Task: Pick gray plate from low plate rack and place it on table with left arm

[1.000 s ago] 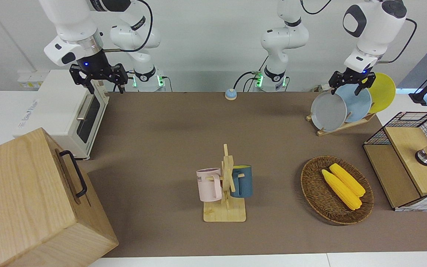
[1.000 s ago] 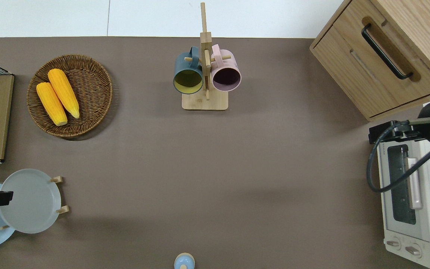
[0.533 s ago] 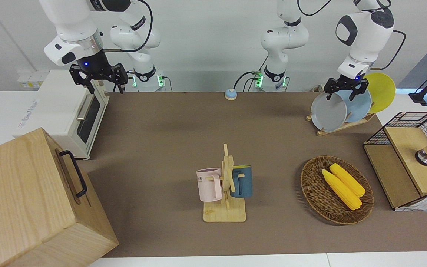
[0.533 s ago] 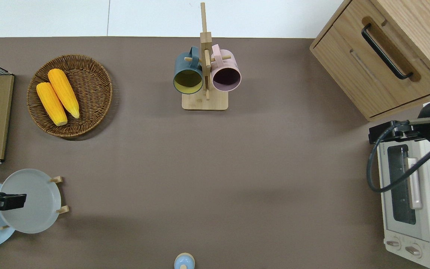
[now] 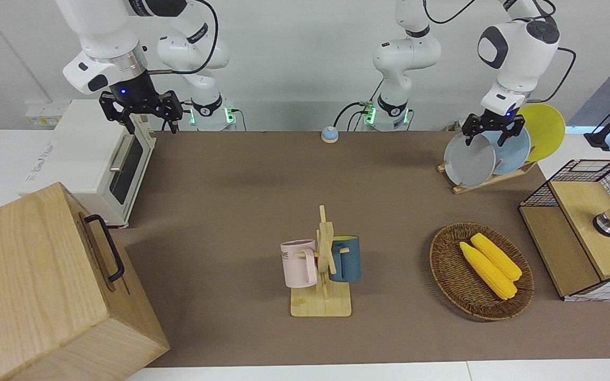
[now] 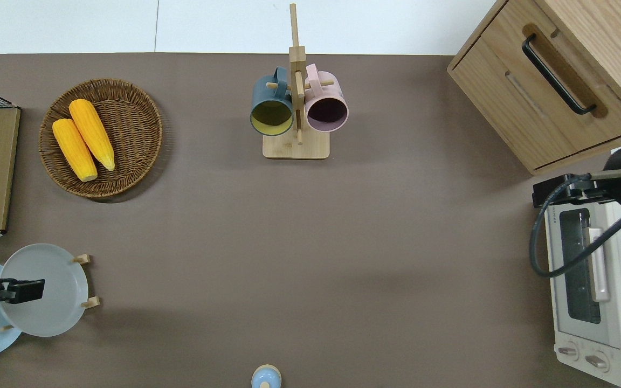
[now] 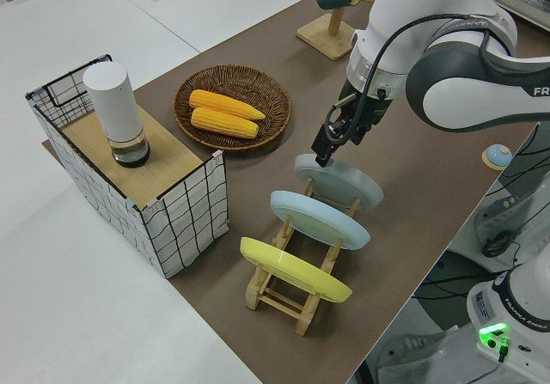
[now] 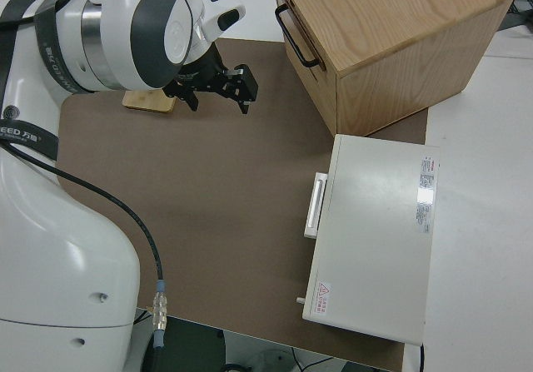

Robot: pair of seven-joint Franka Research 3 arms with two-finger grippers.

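The gray plate (image 5: 469, 161) leans in the low plate rack (image 5: 487, 180) at the left arm's end of the table (image 5: 262, 190); it is the plate farthest from that end. My left gripper (image 5: 486, 138) is open, just above the gray plate's upper rim and not holding it. The overhead view shows the gripper (image 6: 16, 291) over the gray plate (image 6: 54, 307). The left side view shows the gripper (image 7: 326, 152) right at the plate's top edge (image 7: 344, 182). My right arm is parked, with its gripper (image 8: 218, 97) open.
A light-blue plate (image 5: 517, 153) and a yellow plate (image 5: 546, 129) stand in the same rack. A wicker basket (image 5: 445, 275) with corn, a mug stand (image 5: 322, 275), a wire crate (image 5: 585, 227), a wooden drawer box (image 5: 45, 286) and a toaster oven (image 5: 93, 159) stand around.
My left gripper has come almost straight down toward the gray plate's rim. The plates and the right arm have not moved.
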